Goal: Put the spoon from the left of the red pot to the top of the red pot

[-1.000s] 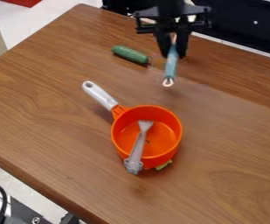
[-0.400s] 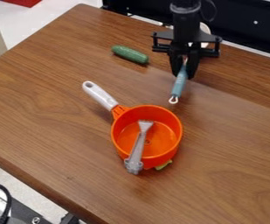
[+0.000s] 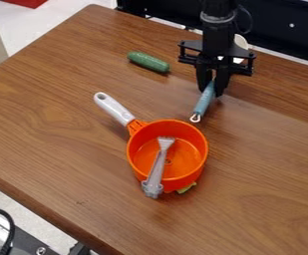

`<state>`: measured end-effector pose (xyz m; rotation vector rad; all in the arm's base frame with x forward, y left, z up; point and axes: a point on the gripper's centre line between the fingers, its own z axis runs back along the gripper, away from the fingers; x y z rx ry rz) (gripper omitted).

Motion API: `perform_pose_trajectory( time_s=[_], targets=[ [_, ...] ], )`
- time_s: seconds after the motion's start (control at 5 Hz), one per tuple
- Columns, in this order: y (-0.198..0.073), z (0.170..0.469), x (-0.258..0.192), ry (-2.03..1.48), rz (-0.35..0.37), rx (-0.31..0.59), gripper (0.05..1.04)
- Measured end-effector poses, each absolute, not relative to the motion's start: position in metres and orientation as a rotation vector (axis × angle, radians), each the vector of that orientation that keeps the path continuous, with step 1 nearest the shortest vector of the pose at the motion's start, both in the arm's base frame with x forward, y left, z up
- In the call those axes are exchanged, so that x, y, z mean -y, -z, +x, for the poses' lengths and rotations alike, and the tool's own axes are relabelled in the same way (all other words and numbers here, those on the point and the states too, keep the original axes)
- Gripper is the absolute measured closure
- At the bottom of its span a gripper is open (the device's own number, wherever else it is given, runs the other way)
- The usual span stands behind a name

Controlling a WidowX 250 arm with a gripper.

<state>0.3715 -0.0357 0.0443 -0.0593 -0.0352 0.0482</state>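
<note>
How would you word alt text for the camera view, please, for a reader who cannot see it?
A robot's black pincer holds a blue-handled utensil beyond an orange pot on a wooden table. A grey utensil leans in the pot, over its near rim; a green cucumber lies farther back.

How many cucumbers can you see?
1. The green cucumber lies beyond the orange pot. Something green peeks out under the pot, but I can't tell what it is.
</note>
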Motion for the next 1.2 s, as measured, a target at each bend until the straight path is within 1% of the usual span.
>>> perform_pose_trajectory(
  time_s=[0.2,0.4,0.6,0.8,1.0,1.2],
  targets=[
    [-0.042,0.368,0.033,-0.019,-0.043,0.023,0.869],
    [-0.037,0.363,0.032,0.007,-0.028,0.004,0.818],
    [-0.037,0.360,0.032,0.016,-0.027,-0.012,0.569],
    [-0.037,0.357,0.031,0.000,-0.020,-0.024,0.293],
    [-0.037,0.355,0.031,-0.022,-0.020,-0.040,0.094],
    [-0.041,0.356,0.033,-0.043,-0.044,-0.051,0.088]
  ],
)
